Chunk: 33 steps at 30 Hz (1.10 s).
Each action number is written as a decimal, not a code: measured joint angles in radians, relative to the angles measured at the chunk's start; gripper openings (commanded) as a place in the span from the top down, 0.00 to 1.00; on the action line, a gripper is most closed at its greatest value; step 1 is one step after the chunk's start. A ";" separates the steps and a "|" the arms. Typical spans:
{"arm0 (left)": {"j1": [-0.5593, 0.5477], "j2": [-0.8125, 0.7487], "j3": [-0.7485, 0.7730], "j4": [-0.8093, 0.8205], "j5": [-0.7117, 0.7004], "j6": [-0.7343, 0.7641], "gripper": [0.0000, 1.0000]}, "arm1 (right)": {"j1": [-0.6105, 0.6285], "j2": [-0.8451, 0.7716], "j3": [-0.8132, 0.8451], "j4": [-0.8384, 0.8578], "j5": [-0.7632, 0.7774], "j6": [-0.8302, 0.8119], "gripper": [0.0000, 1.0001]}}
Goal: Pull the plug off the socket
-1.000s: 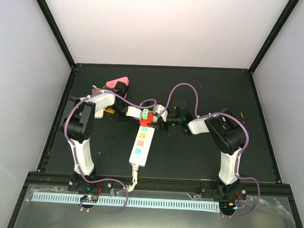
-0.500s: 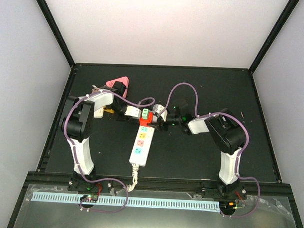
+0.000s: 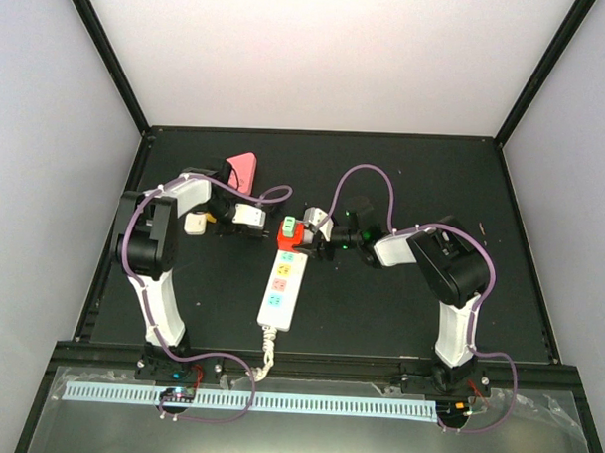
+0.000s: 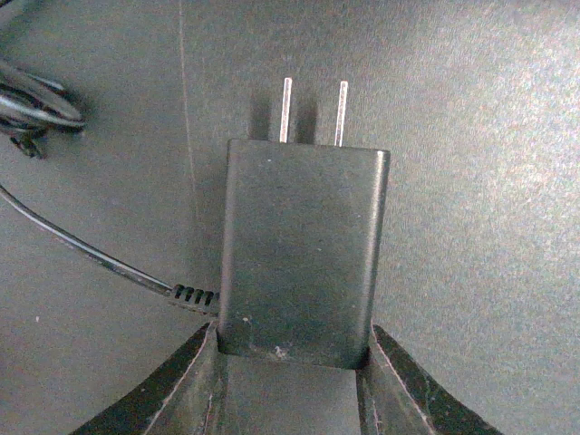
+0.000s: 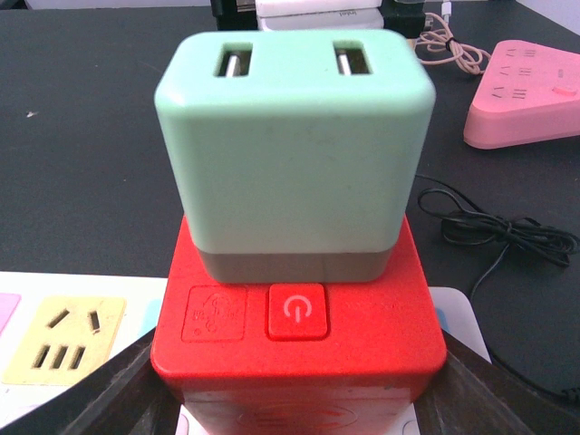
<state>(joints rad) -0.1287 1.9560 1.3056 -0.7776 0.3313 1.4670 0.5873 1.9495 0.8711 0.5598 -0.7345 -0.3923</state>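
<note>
Plug point(image 4: 304, 254), black, prongs point(image 4: 286, 111) bare, clenched in left tool point(image 4: 292, 349); right tool point(image 5: 294, 399) grasping red adapter point(image 5: 299, 344), fingers point(image 5: 118, 399) cropped.

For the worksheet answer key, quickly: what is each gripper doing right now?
Left gripper: closed on the black plug, prongs bare.
Right gripper: closed on the red adapter seated in the power strip.

Power symbol on red button point(image 5: 296, 311) of red adapter point(image 5: 299, 362), embossed logo point(image 5: 214, 314) beside it unreadable, no words legible
</note>
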 measured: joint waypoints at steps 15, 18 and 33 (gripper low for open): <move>0.167 -0.064 -0.068 -0.026 -0.047 0.049 0.78 | 0.000 0.000 0.001 -0.001 0.000 0.000 0.99; 0.195 -0.064 -0.068 -0.026 -0.056 0.056 0.77 | 0.000 0.000 0.001 -0.001 0.000 0.000 0.99; 0.238 -0.157 -0.112 -0.016 -0.006 -0.016 0.17 | 0.000 0.000 0.001 0.001 0.004 0.014 0.99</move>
<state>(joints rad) 0.1093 1.7992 1.1938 -0.7933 0.3256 1.4506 0.5873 1.9495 0.8722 0.5606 -0.7303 -0.3782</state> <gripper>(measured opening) 0.798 0.655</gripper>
